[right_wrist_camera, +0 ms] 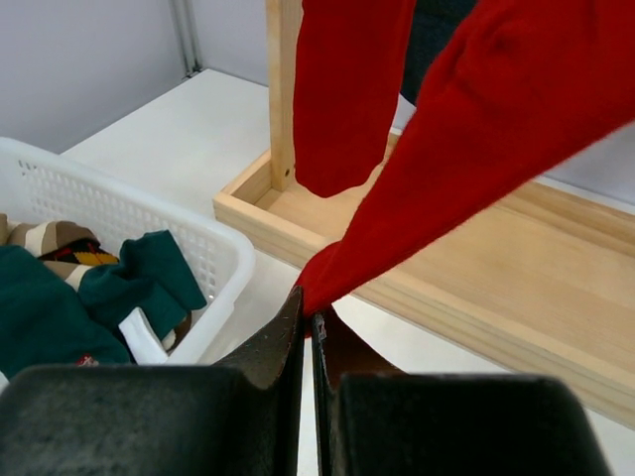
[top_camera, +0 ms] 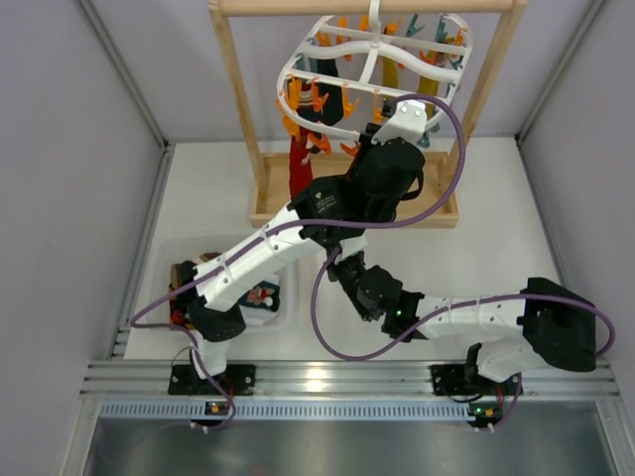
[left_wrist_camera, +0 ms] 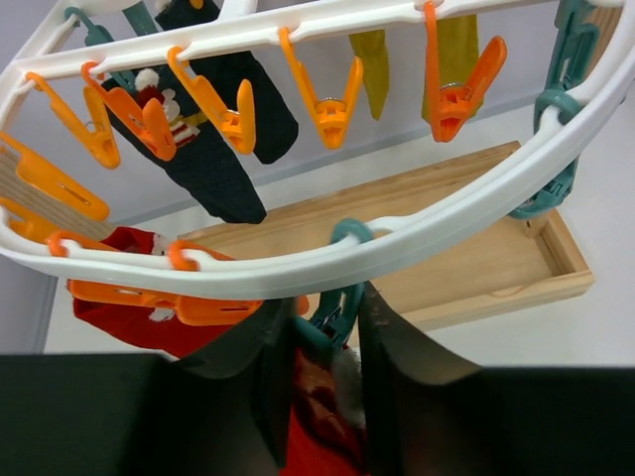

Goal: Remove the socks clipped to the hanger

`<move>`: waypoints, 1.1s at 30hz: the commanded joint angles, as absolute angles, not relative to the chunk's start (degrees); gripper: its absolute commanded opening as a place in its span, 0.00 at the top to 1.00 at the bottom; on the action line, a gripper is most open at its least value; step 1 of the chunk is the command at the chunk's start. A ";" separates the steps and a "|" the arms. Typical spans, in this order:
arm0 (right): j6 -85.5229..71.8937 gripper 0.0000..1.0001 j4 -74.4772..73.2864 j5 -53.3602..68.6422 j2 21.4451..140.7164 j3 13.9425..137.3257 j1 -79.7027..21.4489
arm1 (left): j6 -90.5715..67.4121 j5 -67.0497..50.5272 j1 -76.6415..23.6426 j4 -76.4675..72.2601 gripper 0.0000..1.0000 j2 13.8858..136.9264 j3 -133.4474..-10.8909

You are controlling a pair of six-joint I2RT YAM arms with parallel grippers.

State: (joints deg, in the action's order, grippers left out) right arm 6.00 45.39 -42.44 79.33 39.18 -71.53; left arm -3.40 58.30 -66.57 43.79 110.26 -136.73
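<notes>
At the far left a white basket (right_wrist_camera: 129, 208) sat on the desk (top_camera: 496, 198) with green and striped fabric inside. Beside it rose the wooden stand (top_camera: 241, 109), and from its top bar hung the hanger (left_wrist_camera: 466, 213), a white oval frame ringed with orange pegs (left_wrist_camera: 332, 94). We saw socks clipped to it: a dark sock (left_wrist_camera: 213, 169), a mustard sock (left_wrist_camera: 372, 74) farther back, and red ones hanging low over the stand's tray.

The left pincer (left_wrist_camera: 319, 332) reached up just beneath the frame's rim. Its fingers stood partly apart and seemed to lie against both sides of a teal peg (left_wrist_camera: 332, 307), with red fabric directly under that peg.

Lower down, well above the desk, the right pincer (right_wrist_camera: 310, 307) was fully closed on the toe of one red sock (right_wrist_camera: 476, 149). That sock ran taut on a slant up toward the hanger, next to a second red sock (right_wrist_camera: 347, 99) hanging straight.
</notes>
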 commanded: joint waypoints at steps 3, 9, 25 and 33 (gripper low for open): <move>5.45 1.00 46.67 -42.63 78.49 39.47 -72.95 | -2.81 58.54 -65.57 41.57 0.82 109.42 -138.69; 3.52 1.00 47.90 -43.15 77.17 36.04 -72.95 | -2.99 57.92 -65.13 41.57 1.00 109.34 -138.60; 2.38 1.00 46.58 -40.18 73.74 33.75 -72.95 | -6.50 52.65 -64.42 41.57 0.90 104.07 -134.30; 1.41 1.00 44.13 -25.34 72.07 35.15 -73.04 | -8.35 48.34 -64.42 41.57 0.40 95.90 -125.62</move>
